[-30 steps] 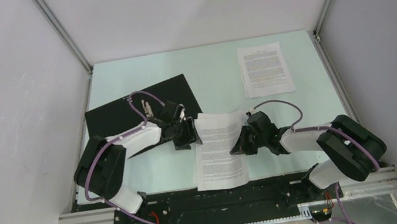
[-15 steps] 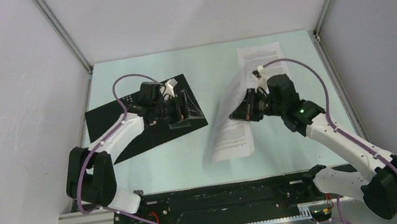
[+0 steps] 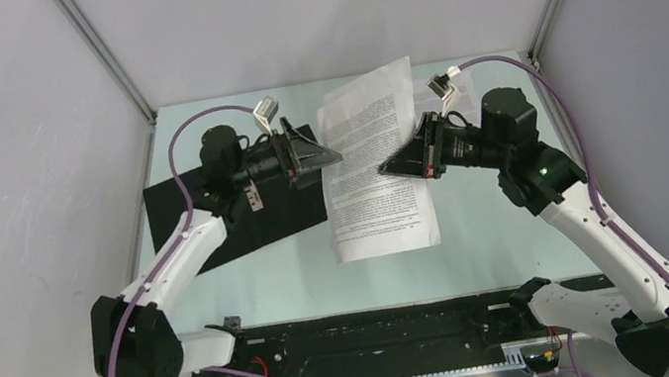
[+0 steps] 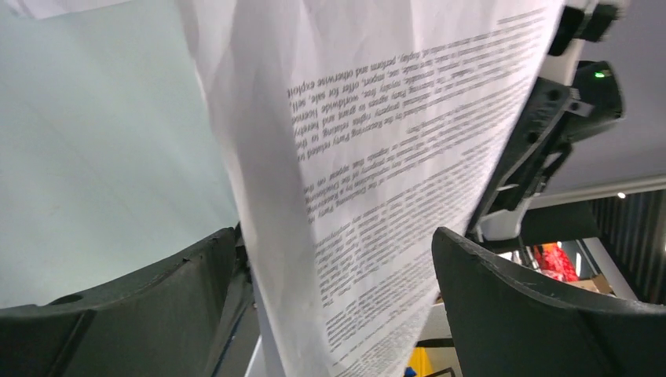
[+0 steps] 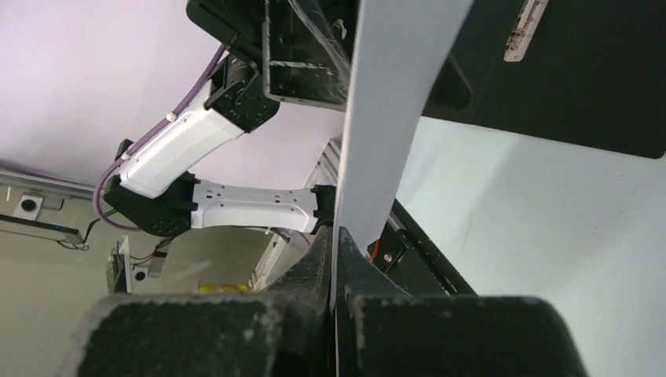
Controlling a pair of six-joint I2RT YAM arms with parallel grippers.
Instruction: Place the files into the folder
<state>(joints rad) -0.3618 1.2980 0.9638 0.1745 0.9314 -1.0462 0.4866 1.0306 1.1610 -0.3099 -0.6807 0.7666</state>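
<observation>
One file, a white printed sheet, hangs in the air above the table's middle. My right gripper is shut on its right edge; the right wrist view shows the sheet edge-on, pinched between the fingers. My left gripper is open at the sheet's left edge, its fingers wide apart on either side of the sheet without pressing it. The folder lies open on the table at the left, black inside up, with its metal clip. The second file is mostly hidden behind the right arm.
The pale green table is walled by grey panels with metal posts. The black base rail runs along the near edge. A white strip at the top left of the left wrist view may be the second sheet.
My right gripper has lifted the sheet off the table, up and toward the back. My left arm has risen from the folder, and its open gripper now straddles the sheet's left edge.
</observation>
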